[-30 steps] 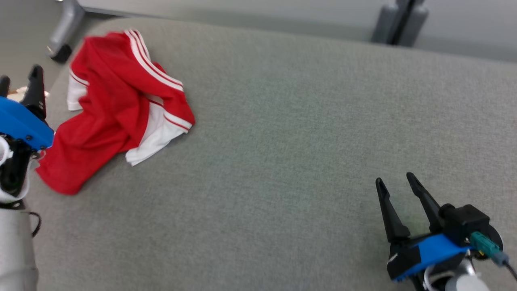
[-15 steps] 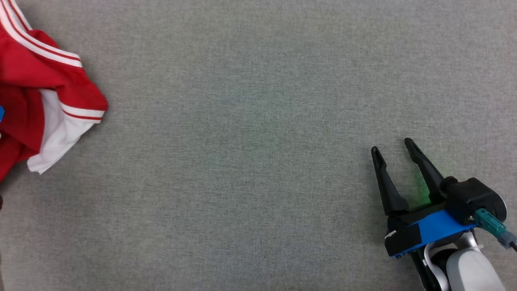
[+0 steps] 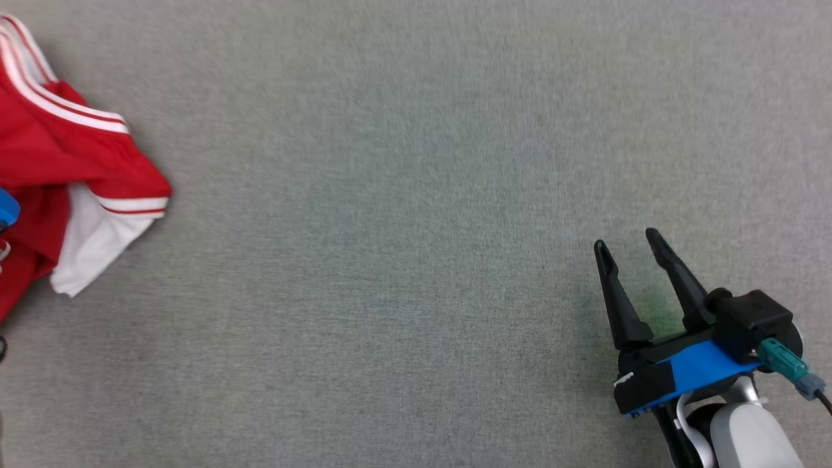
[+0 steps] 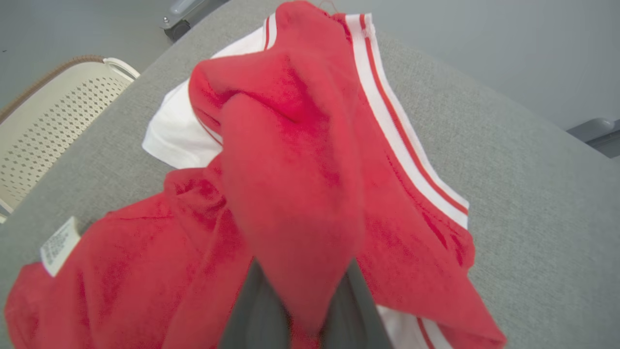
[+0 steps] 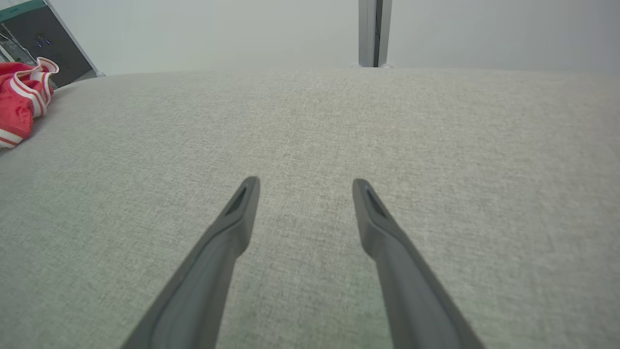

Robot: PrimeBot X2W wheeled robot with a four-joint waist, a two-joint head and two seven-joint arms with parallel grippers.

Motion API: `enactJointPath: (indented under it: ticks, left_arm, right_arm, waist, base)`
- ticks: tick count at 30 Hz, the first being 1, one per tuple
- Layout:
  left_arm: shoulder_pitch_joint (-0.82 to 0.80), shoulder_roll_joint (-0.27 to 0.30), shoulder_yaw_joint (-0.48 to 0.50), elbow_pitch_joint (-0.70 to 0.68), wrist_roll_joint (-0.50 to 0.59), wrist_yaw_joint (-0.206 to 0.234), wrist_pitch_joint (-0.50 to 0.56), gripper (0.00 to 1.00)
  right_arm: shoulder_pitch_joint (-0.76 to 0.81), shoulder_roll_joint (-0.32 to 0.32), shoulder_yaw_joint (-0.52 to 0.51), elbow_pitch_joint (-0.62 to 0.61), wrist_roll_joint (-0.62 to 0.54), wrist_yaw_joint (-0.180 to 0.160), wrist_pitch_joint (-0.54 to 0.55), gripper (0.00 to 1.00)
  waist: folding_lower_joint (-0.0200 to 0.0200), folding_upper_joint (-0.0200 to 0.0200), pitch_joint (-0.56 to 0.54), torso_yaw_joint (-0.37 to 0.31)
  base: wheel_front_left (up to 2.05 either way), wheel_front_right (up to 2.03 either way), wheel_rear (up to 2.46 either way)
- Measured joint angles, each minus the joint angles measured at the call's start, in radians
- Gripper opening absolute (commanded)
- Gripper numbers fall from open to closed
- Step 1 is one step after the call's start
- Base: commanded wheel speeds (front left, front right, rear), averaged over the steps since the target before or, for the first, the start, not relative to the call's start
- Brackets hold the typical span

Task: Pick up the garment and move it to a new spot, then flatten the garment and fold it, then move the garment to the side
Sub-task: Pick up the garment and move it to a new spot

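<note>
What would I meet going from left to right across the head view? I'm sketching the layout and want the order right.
red garment → bare stretch of the grey table → right claw, open, fingers pointing up the picture.

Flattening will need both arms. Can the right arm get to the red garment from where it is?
Probably, with a long reach: bare grey cloth lies between the open right pincer and the garment far to its left.
</note>
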Motion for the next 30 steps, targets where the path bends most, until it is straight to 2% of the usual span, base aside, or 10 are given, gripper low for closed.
enactJointPath:
  ticks: [5,10,18,24,30]
  left_arm:
    - [-0.031,0.033,-0.04,-0.084,0.034,-0.033,-0.02,0.0]
    - [-0.087,0.039,-0.091,-0.167,0.04,-0.077,-0.013,0.0]
    - [-0.169,-0.049,-0.203,-0.303,0.015,-0.126,0.033,0.0]
    - [-0.173,-0.127,-0.31,-0.398,-0.035,-0.164,0.074,0.0]
    - [-0.099,-0.197,-0.43,-0.444,-0.084,-0.181,0.113,0.0]
  right_arm:
    - [0.014,0.011,0.007,0.044,0.018,0.0,-0.022,1.0]
    - [0.037,0.021,0.012,0.089,0.034,0.0,-0.041,1.0]
    - [0.074,0.028,0.005,0.12,0.049,0.0,-0.052,1.0]
    - [0.086,0.031,0.011,0.115,0.055,0.0,-0.048,1.0]
    - [0.096,0.032,0.01,0.102,0.067,0.0,-0.047,1.0]
  waist:
    - [-0.0002,-0.0003,-0.093,0.018]
    - [-0.0002,-0.0004,-0.194,0.023]
    - [-0.0002,-0.0004,-0.312,-0.019]
    - [-0.0001,-0.0005,-0.346,-0.101]
    - [0.0,-0.0004,-0.343,-0.205]
  base:
    - [0.0,0.0,0.0]
    - [0.0,0.0,0.0]
    - [0.0,0.0,0.0]
    - [0.0,0.0,0.0]
    - [0.0,0.0,0.0]
